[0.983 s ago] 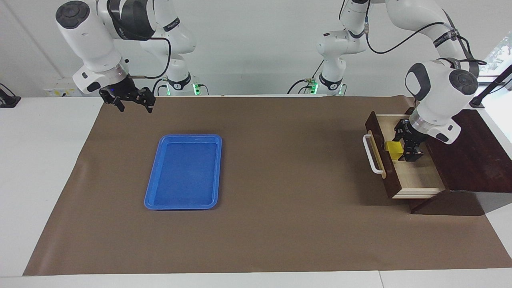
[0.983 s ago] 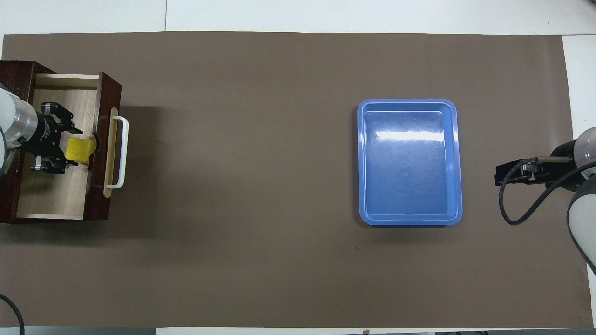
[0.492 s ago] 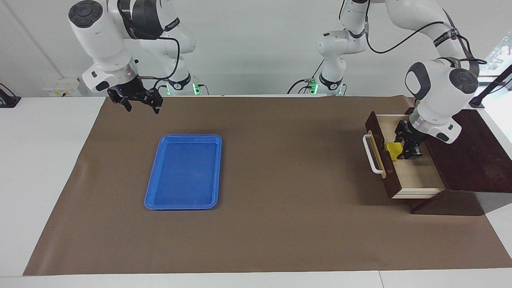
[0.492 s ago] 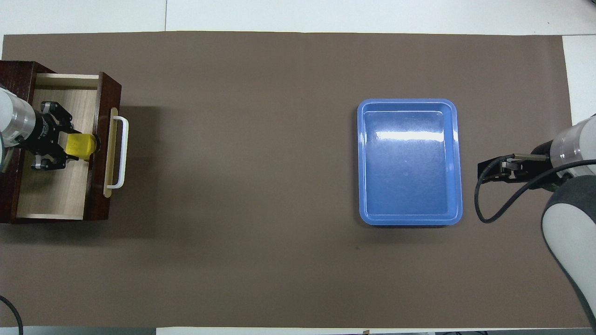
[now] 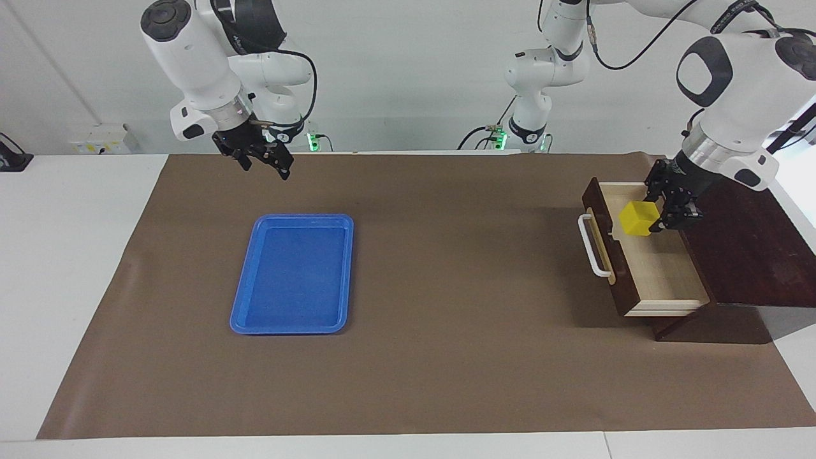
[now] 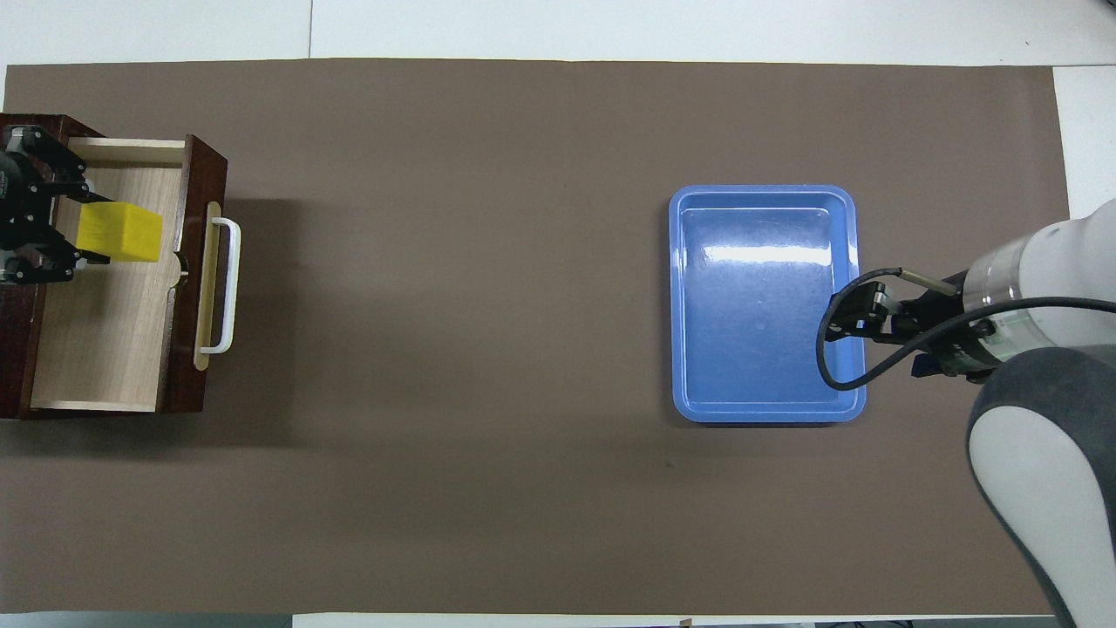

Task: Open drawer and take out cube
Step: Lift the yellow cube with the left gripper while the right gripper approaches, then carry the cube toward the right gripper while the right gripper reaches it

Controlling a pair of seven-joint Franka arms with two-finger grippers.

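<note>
The drawer of the dark brown box stands pulled open, its pale wooden floor bare and its white bar handle facing the middle of the table. My left gripper is shut on the yellow cube and holds it in the air over about the middle of the drawer. From overhead the cube covers part of the drawer floor, with the left gripper beside it. My right gripper hangs open and holds nothing, raised above the mat near the blue tray.
A flat blue tray lies empty on the brown mat toward the right arm's end. From overhead the right gripper overlaps the tray's rim. The dark brown box stands at the left arm's end.
The left gripper closed on the cube inside the drawer and lifted it up above the drawer. The right arm swung inward toward the blue tray.
</note>
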